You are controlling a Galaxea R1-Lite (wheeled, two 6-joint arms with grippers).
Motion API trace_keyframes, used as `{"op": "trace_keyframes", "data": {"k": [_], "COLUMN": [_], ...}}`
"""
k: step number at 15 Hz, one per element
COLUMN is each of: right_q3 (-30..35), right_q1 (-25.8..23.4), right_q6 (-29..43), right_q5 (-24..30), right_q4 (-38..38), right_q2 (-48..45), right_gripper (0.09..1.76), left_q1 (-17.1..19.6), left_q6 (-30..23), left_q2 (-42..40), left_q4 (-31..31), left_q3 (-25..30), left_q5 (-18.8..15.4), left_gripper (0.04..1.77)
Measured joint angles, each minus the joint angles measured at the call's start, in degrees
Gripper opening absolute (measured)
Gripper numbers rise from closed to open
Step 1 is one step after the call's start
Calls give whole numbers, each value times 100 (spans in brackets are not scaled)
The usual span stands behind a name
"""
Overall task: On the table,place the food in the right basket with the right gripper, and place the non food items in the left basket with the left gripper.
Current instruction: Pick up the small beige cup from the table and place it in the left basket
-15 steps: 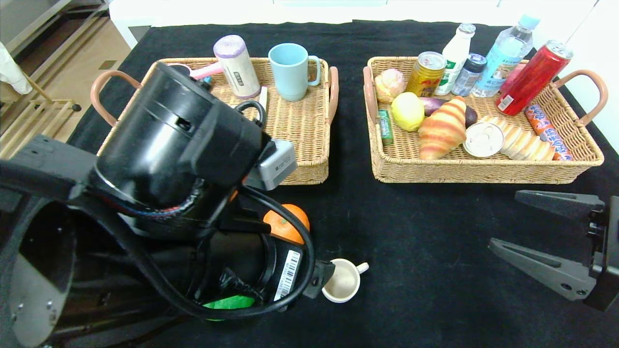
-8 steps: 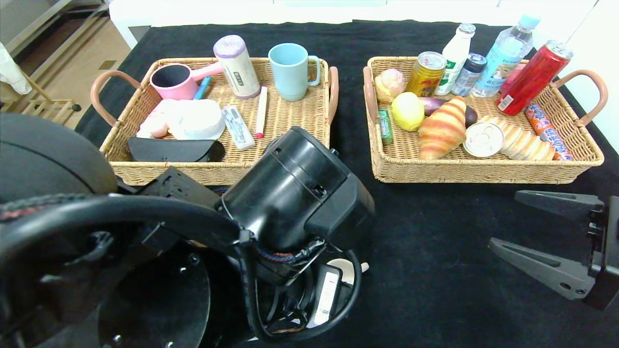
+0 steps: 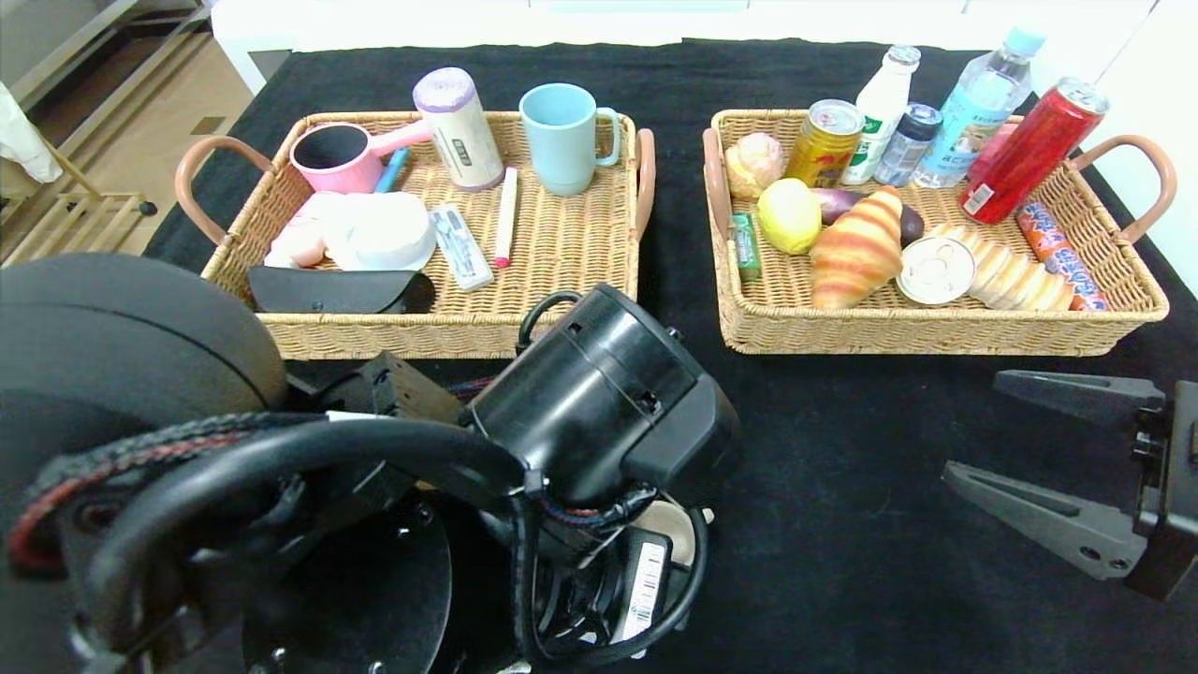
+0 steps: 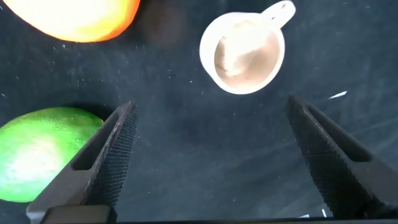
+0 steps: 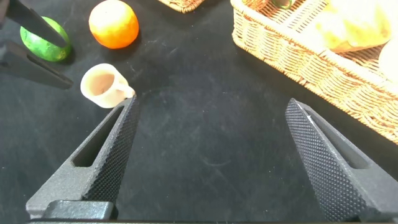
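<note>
on the black table [image 3: 842,524], seen from the head, we take the small white cup [image 3: 676,524] as our landmark; only a sliver of it peeks out from under our left arm, whose bulk covers the near left of the scene. beyond the cup and to its left sits the left basket [image 3: 562,309] with a pink cup, a blue mug and a black case inside. beyond the cup and to its right sits the right basket [image 3: 936,332], holding a croissant, a lemon, cans and bottles. our right gripper [image 3: 1048,454] hangs well to the right of the cup, its fingers spread wide and holding nothing.

from the left wrist, our left gripper [image 4: 211,162] hovers right above the table just short of the cup [image 4: 244,53], jaws far apart and empty. an orange [image 4: 78,18] lies beside the cup, and a lime [image 4: 40,152] sits farther from it, next to one finger [image 4: 112,155].

from the right wrist, we see the cup [image 5: 102,86] between the orange [image 5: 113,23] and our own open fingers [image 5: 109,155], with the lime [image 5: 43,38] a little past the orange and the right basket [image 5: 298,59] well away from the cup.
</note>
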Motion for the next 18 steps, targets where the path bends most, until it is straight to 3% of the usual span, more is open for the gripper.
{"op": "trace_keyframes", "data": {"k": [9,18], "right_q3": [0,0], "right_q1": [0,0], "right_q6": [0,0], "right_q5": [-2,0], "right_q4": [0,0], "right_q2": [22,22], "right_gripper": [171,171], "left_q1": [48,88], "left_q6": [-124,-205], "left_q2": [422,568], "left_q4": [93,228], "left_q3": [-221,-435], "left_q5": [273,311], "left_gripper": [172,172]}}
